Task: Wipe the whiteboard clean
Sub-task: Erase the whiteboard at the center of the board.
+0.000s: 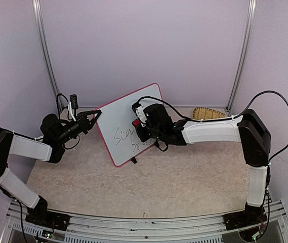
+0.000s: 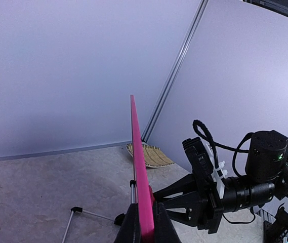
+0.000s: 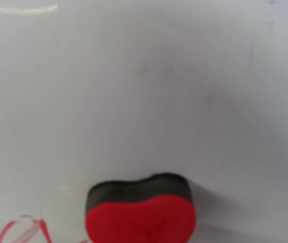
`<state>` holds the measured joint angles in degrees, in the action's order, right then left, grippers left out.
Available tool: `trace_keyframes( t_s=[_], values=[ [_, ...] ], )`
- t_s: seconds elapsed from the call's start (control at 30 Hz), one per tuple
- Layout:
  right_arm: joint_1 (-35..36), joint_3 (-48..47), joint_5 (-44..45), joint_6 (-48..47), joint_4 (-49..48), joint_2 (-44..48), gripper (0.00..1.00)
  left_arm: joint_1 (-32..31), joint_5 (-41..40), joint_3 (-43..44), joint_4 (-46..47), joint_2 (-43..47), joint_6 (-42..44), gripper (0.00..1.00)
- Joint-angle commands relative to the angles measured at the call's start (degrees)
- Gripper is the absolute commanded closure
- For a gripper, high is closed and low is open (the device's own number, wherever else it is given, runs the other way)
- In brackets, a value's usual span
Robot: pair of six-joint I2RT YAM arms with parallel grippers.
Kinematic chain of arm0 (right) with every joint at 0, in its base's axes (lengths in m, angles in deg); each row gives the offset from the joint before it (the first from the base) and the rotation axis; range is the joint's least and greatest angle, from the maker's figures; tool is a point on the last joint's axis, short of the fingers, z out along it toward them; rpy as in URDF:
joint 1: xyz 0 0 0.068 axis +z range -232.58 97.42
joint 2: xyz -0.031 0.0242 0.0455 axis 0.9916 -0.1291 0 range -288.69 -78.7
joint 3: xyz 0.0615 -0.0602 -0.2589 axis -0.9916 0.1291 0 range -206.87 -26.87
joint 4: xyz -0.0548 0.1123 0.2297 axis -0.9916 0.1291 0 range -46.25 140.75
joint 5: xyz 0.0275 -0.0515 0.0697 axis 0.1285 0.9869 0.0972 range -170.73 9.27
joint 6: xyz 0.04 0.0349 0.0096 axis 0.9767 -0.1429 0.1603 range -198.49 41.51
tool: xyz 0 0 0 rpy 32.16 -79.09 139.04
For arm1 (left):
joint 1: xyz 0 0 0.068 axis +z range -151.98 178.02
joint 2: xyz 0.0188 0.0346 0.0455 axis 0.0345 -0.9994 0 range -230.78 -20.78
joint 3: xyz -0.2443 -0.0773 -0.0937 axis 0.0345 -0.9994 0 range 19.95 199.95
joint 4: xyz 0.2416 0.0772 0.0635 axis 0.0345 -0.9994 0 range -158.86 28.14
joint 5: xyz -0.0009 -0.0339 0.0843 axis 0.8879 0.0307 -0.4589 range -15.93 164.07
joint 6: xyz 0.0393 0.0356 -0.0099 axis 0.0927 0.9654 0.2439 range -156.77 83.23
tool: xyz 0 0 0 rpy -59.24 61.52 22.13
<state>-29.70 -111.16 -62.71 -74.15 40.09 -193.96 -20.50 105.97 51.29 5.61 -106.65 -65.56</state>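
Note:
The whiteboard (image 1: pixel 126 114), white with a pink-red frame, stands tilted near the middle of the table. Handwritten scrawl (image 1: pixel 129 140) covers its lower part, and the upper part looks wiped. My left gripper (image 1: pixel 96 116) is shut on the frame's upper left edge. In the left wrist view the pink frame (image 2: pixel 138 167) runs edge-on between my fingertips (image 2: pixel 129 225). My right gripper (image 1: pixel 137 123) is shut on a red eraser (image 1: pixel 136 123) and presses it flat against the board face. The right wrist view shows the eraser (image 3: pixel 141 215), black felt side on the whiteboard (image 3: pixel 144 76), with a red marker stroke (image 3: pixel 22 230) at its lower left.
A woven straw basket (image 1: pixel 208 113) lies at the back right by the wall. Thin metal stand legs (image 2: pixel 78 211) with black feet stick out behind the board. Walls and metal posts (image 1: pixel 239 55) enclose the table on three sides.

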Motion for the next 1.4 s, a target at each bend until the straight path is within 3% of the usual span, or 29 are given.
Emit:
trace_keyframes(
  t_s=[0.0, 0.47, 1.37],
  values=[
    [0.7, -0.7, -0.3, -0.1, -2.7, 0.4, 0.83, -2.0, 8.3, -0.1, -3.0, -0.5, 3.1, 1.0],
    [1.2, 11.4, -1.2, 4.0, -6.2, 1.3, 0.83, -2.0, 8.3, 0.1, -3.0, -1.0, 3.1, 1.0],
    [2.3, -1.4, -1.3, -0.9, -5.1, 0.8, 0.83, -1.9, 7.4, 0.4, -4.2, -1.0, 3.5, 1.0]
  ],
)
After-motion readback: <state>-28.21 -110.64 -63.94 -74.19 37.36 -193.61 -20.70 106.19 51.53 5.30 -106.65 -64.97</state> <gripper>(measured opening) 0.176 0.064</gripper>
